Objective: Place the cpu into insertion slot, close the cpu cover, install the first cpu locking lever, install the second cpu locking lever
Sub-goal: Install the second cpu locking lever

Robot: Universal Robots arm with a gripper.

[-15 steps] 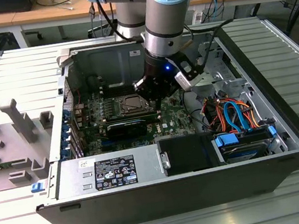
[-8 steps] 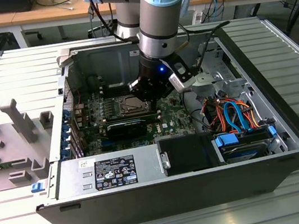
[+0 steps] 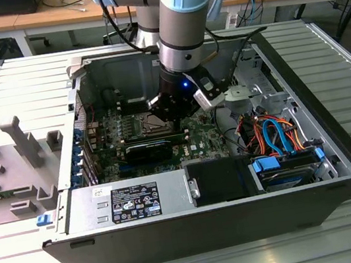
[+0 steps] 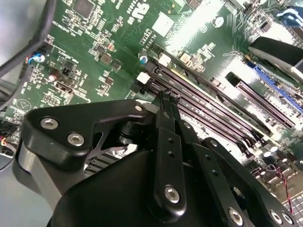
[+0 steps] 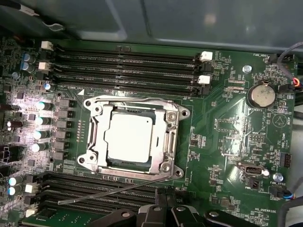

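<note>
In the first wrist view the cpu (image 5: 129, 138) lies flat in the insertion slot (image 5: 135, 173), silver top up. The cpu cover (image 5: 169, 137) is down over it, framing the chip. One thin locking lever (image 5: 104, 193) sticks out at a slant across the black card slots beside the socket. Its part by the socket corner is near the tips of my gripper (image 5: 164, 195); whether they touch I cannot tell. The black fingers (image 4: 163, 142) meet at the gripper (image 4: 166, 97), shut just above the board. In the exterior view my gripper (image 3: 171, 112) hangs inside the case, right beside the socket (image 3: 136, 126).
Long black memory slots (image 5: 128, 61) flank the socket on both sides, and a coin battery (image 5: 262, 94) sits nearby. The open case holds a power supply (image 3: 133, 201) in front and coloured cables (image 3: 276, 132) on the exterior view's right. A grey fixture (image 3: 13, 164) stands outside.
</note>
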